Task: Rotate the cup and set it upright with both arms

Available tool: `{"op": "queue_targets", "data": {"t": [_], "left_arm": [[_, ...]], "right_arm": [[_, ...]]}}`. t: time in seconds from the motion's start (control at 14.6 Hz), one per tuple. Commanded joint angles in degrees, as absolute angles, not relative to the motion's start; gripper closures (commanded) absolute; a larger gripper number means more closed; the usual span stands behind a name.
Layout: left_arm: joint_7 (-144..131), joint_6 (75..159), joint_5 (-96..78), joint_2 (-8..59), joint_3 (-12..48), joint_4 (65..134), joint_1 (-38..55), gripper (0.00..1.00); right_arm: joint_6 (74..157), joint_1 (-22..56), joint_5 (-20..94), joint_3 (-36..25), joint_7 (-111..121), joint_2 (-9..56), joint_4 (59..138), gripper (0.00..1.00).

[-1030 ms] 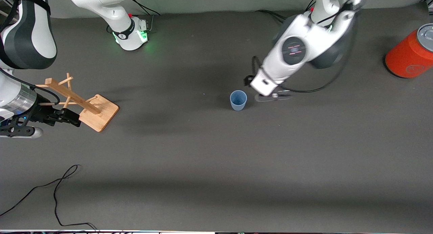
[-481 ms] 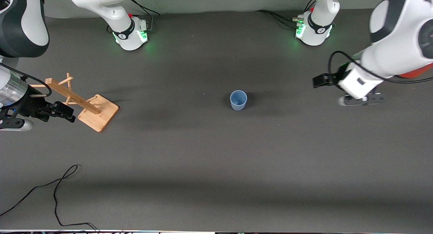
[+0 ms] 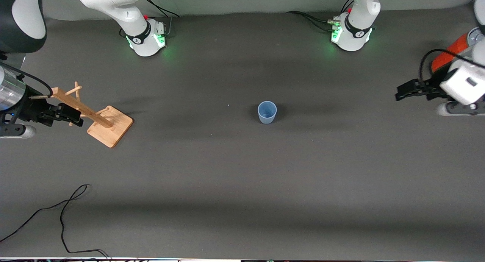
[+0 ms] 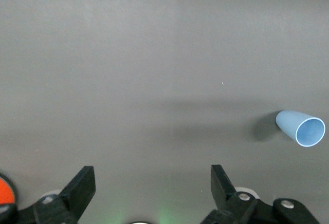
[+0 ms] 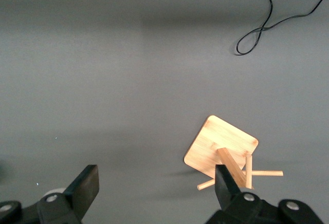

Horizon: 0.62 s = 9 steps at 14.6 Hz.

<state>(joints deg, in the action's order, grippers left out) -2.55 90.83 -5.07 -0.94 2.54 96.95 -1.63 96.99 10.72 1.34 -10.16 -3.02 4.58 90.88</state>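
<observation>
So the right gripper (image 3: 75, 117) is up over the wooden peg rack (image 3: 99, 117) at the right arm's end of the bench (image 3: 242, 186), fingers (image 5: 85, 185) spread wide with nothing in them. The cup (image 3: 267, 112) stands upright, mouth up, around the middle of the bench, on its own. The left gripper (image 3: 402, 92) hangs near the orange-red can (image 3: 449, 53) at the left arm's end, fingers apart too, empty
</observation>
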Motion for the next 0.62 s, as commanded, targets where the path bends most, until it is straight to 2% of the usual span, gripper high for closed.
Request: {"op": "queue_targets", "data": {"t": [0.0, 0.55], "left_arm": [[-1.85, 87.03, -3.52, -0.88, 1.23, 93.61, 0.88, 0.00], [3.08, 85.17, -1.06, -0.79, 1.23, 93.25, 0.35, 0.00]], "right_arm": [[95.62, 10.55, 1.40, -10.63, 1.74, 4.74, 89.74, 0.00], [96.06, 10.55, 1.49, -10.72, 2.55, 5.98, 89.21, 0.00]]}}
